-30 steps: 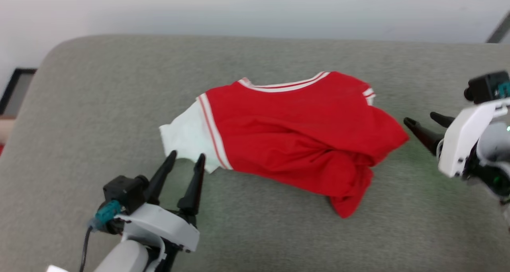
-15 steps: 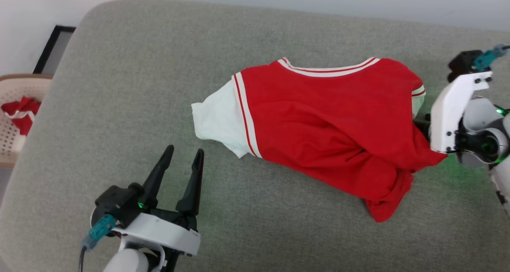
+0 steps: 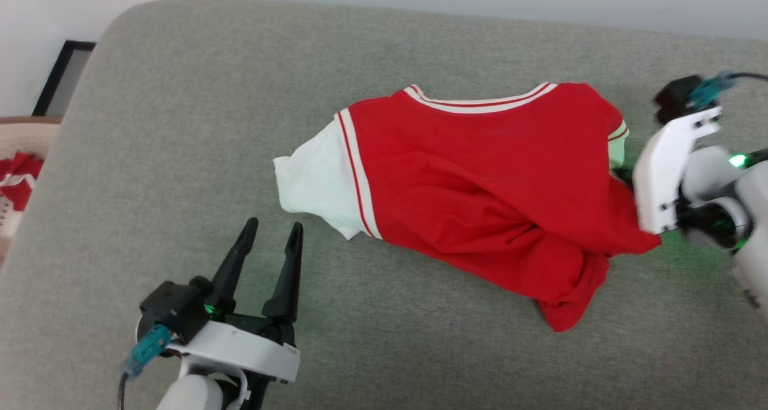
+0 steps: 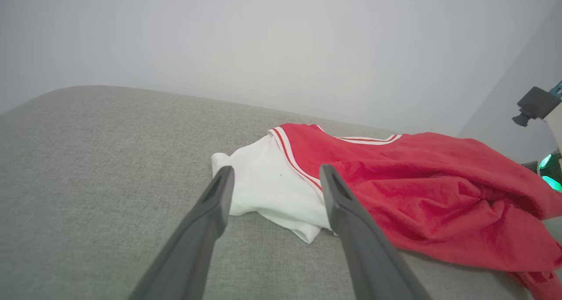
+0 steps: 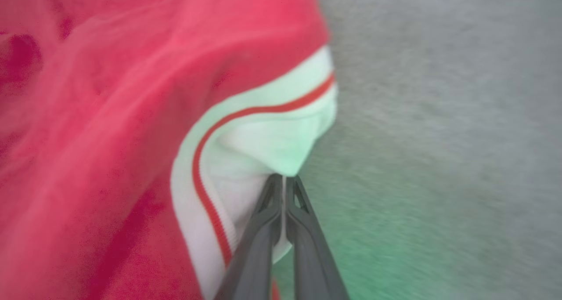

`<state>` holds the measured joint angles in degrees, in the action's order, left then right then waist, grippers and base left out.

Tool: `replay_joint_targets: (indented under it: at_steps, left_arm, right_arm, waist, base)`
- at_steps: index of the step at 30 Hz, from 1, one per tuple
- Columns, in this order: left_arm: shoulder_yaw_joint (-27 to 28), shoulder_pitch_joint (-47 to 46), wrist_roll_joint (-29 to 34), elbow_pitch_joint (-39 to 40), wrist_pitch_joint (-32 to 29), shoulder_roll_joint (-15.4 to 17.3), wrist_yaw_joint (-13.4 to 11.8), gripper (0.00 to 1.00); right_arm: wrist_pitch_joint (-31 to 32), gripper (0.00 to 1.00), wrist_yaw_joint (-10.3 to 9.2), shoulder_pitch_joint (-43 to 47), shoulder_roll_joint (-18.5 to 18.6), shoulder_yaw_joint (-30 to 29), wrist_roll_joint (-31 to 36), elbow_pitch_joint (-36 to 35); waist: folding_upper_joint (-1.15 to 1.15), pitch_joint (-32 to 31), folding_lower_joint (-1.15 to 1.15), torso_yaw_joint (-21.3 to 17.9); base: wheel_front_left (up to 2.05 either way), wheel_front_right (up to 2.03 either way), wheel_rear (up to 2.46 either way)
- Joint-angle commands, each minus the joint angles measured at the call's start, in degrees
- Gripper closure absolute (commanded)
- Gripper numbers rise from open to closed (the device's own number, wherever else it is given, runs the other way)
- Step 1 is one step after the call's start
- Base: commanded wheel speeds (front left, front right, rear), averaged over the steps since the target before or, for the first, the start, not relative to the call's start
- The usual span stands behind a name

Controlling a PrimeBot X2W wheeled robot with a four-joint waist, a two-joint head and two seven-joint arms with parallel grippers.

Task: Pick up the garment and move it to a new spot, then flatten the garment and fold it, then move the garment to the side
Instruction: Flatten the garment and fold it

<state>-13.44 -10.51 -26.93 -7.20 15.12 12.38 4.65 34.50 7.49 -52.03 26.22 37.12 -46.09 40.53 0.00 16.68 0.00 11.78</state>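
In the head view, one garment [image 3: 480,182] lies bunched on the grey cushion [image 3: 180,98], from the centre toward the right edge. One white sleeve points left, and the lower hem is crumpled at lower right. The left gripper [image 3: 273,227] sits at lower left with its fingers spread, near that sleeve but apart from it. The right gripper [image 3: 623,176] meets the cloth at the right edge, its tips hidden by fabric. A basket [image 3: 24,128] at the far left holds one other red cloth.

In the left wrist view, the two fingers stand wide, empty, framing the white sleeve at centre without touching it.

In the right wrist view, the two fingers are pressed together at lower centre, pinching a fold of the other white sleeve beside its striped trim.

The jersey looks light, soft and limp. It will likely sag and fold on itself when lifted from one point, so the free sleeve or shoulder seam seems the sensible second hold.
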Motion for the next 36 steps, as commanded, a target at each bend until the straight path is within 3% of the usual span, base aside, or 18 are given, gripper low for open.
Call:
replay_joint_targets:
  at_steps: [1, 10, 13, 18, 23, 30, 31, 32, 36]
  left_arm:
    - [0.4, 0.3, 0.5, -0.2, 0.0, -0.3, 0.4, 0.0]
    - [2.7, 1.7, 1.9, -0.9, 0.0, -1.5, 1.4, 0.0]
    - [3.3, 1.8, 2.4, -0.9, 0.0, -1.9, 1.6, 0.0]
    - [4.3, 2.8, 2.8, -0.5, 0.0, -2.4, 1.9, 0.0]
    - [5.2, 3.2, 3.1, -0.2, 0.0, -2.7, 2.2, 0.0]
    - [5.5, 2.4, 3.7, -0.6, 0.0, -1.9, 2.4, 0.0]
    - [5.3, 2.2, 3.9, -0.8, 0.0, -1.6, 2.5, 0.0]
    - [5.1, 2.1, 4.0, -0.9, 0.0, -1.2, 2.5, 0.0]
    - [4.6, 0.5, 4.6, -0.8, -1.1, 1.4, 2.6, 0.0]
  right_arm:
    - [-1.0, 1.0, 0.0, -1.1, 1.4, 0.1, 0.8, 0.3]
    - [-8.6, 1.0, 0.0, -4.9, 8.7, 1.0, 12.2, -1.7]
    - [-9.0, 1.0, 0.0, -2.6, 11.3, -1.3, 16.2, -2.4]
    - [-6.5, 1.0, 0.0, 5.9, 12.4, -7.8, 18.9, -4.0]
    - [-6.7, 1.0, 0.0, 13.9, 10.7, -16.5, 22.8, -5.9]
    - [-6.9, 1.0, 0.0, 20.1, 4.7, -25.9, 27.6, -10.0]
    - [-7.3, 0.59, 0.0, 20.8, 3.7, -27.1, 27.8, -10.8]
    - [-7.6, 0.0, 0.0, 21.5, 2.7, -28.4, 27.8, -11.6]
    - [-11.4, 0.0, 0.0, 25.7, -1.7, -32.9, 26.0, -17.1]
  waist:
    - [0.0, -0.3, 0.0, -0.6]
    - [0.0, -1.8, 0.0, -3.6]
    - [0.0, -2.1, 0.0, -3.9]
    - [0.0, -2.3, 0.0, -4.2]
    - [0.0, -1.9, 0.0, -4.5]
    - [0.0, -2.3, 0.0, -5.1]
    - [0.0, -2.5, 0.0, -5.2]
    - [0.0, -2.8, 0.0, -5.3]
    - [0.0, -4.2, 0.0, -6.1]
  base:
    - [0.0, 0.0, 0.0]
    - [0.0, 0.0, 0.0]
    - [0.0, 0.0, 0.0]
    - [0.0, 0.0, 0.0]
    - [0.0, 0.0, 0.0]
    - [0.0, 0.0, 0.0]
    - [0.0, 0.0, 0.0]
    - [0.0, 0.0, 0.0]
    - [0.0, 0.0, 0.0]
